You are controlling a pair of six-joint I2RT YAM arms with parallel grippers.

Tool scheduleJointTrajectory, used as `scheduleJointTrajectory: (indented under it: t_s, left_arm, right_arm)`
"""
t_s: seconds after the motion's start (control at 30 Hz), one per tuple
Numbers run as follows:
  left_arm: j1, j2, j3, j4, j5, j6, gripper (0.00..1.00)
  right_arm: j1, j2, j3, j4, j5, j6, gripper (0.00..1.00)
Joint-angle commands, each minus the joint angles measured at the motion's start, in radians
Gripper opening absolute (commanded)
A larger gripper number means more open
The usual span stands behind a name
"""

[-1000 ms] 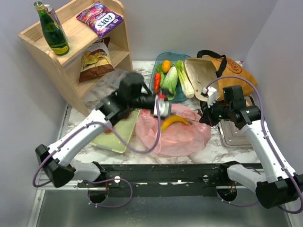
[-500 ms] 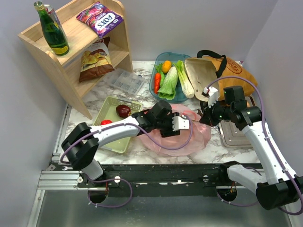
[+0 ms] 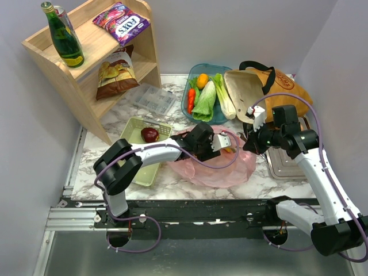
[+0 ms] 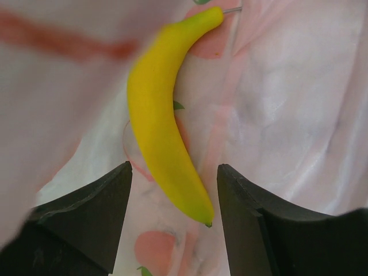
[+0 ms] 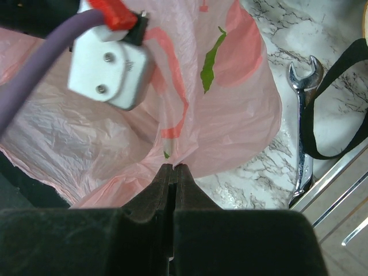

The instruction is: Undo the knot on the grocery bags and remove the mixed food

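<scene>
Two sets of jaws work the pink plastic bag (image 5: 230, 115). Your left jaws stand wide apart within the bag's opening and hold nothing. The yellow banana (image 4: 158, 115) lies on the film ahead of them, its lower tip reaching into the gap, just beside the right finger. Your right jaws are pressed together on a pinched fold of the bag's rim. To their right, a wrench (image 5: 303, 144) lies on the marble surface (image 5: 276, 34), near a black strap (image 5: 339, 98).
</scene>
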Motion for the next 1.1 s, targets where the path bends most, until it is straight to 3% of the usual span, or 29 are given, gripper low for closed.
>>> scheduleJointTrajectory:
  t_s: [0.0, 0.1, 0.2, 0.4, 0.57, 0.77, 1.07]
  left_arm:
    - [0.016, 0.08, 0.082, -0.053, -0.045, -0.088, 0.62]
    - [0.02, 0.136, 0.103, -0.093, -0.057, -0.128, 0.62]
    - [0.02, 0.16, 0.089, -0.086, -0.062, -0.125, 0.56]
    - [0.013, 0.078, 0.074, -0.096, -0.037, -0.112, 0.19]
    - [0.002, -0.071, 0.073, -0.149, -0.006, -0.086, 0.01]
    - [-0.023, -0.222, 0.112, -0.268, -0.02, -0.063, 0.0]
    - [-0.021, -0.332, 0.178, -0.466, -0.26, 0.059, 0.0]
  right_arm:
    - [-0.001, -0.002, 0.035, -0.022, 0.01, 0.009, 0.01]
    - [-0.002, 0.002, 0.039, -0.024, 0.01, 0.01, 0.01]
    - [-0.001, 0.008, 0.042, -0.027, 0.007, 0.01, 0.01]
    - [-0.001, 0.019, 0.044, -0.026, 0.005, 0.003, 0.01]
    - [-0.001, 0.03, 0.044, -0.011, -0.003, 0.003, 0.01]
    - [-0.001, 0.032, 0.039, -0.003, 0.005, 0.0, 0.01]
    - [-0.002, 0.007, 0.017, -0.013, 0.015, 0.003, 0.01]
